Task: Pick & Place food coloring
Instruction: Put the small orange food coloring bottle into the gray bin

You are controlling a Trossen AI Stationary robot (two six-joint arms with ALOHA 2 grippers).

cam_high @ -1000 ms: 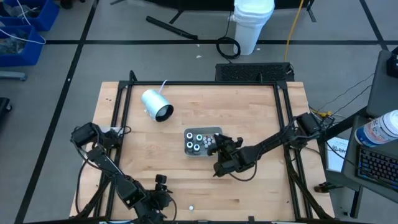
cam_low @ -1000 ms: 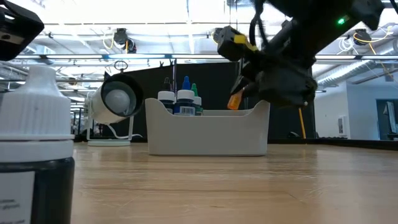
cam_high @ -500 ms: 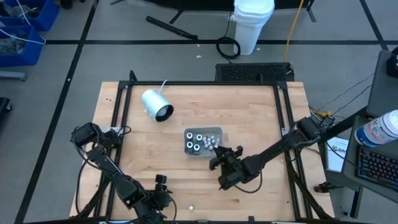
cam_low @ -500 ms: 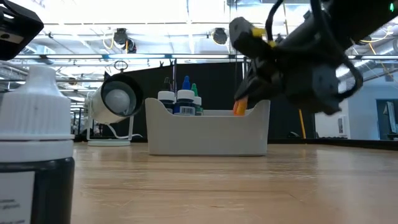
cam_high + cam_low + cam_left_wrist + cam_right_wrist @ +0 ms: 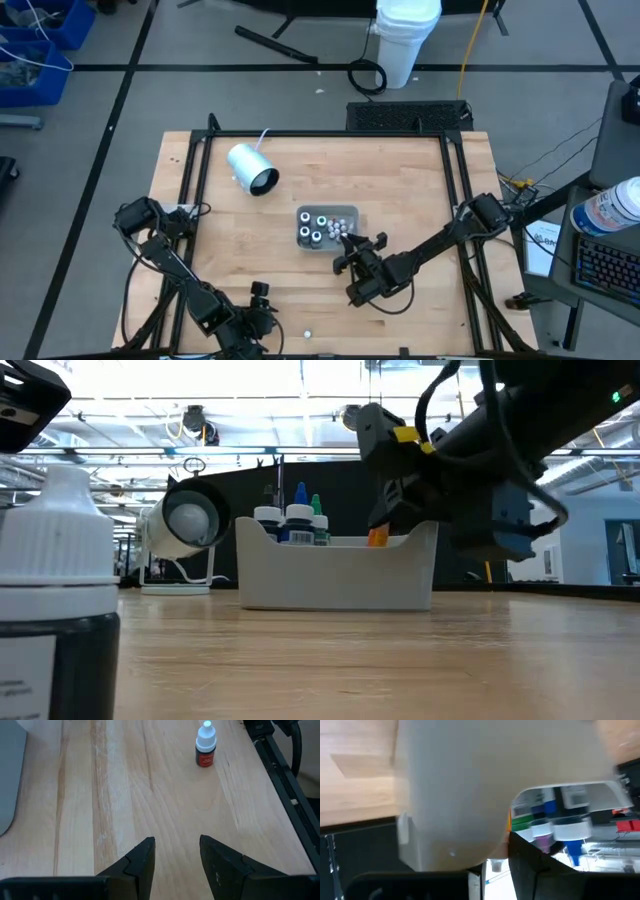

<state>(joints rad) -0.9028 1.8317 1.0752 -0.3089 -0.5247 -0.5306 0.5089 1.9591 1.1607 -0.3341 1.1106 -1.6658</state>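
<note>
The grey tray [image 5: 348, 210] stands mid-table with several food coloring bottles [image 5: 314, 228] upright in it; blue and green tips [image 5: 298, 520] rise above its wall [image 5: 335, 575]. My right gripper [image 5: 346, 240] is at the tray's near right corner, shut on a small orange bottle [image 5: 377, 537]. One bottle with a white cap and dark red body [image 5: 205, 751] stands alone on the wood near the front edge [image 5: 308, 334]. My left gripper [image 5: 177, 851] hovers open short of it, at the table's near left [image 5: 258, 296]. My right gripper pinches the orange bottle [image 5: 509, 821] between its two fingers, which slant down from the table's near right side. The gripper's body hides most of the bottle. Its visible orange part sits level with the tray's rim at the right end; whether it rests on anything I cannot tell.
A white-and-grey cylinder [image 5: 250, 168] with a cord lies on its side at the far left of the table [image 5: 185, 520]. Black frame rails [image 5: 200, 190] run along the table's left, right and far sides. Bare wood lies between the tray and the front edge.
My right gripper has drawn toward the table's near edge and sunk, rolling a little about its own line. The orange bottle has come down from above the tray's rim to level with it. The fingers have stayed shut on it.
</note>
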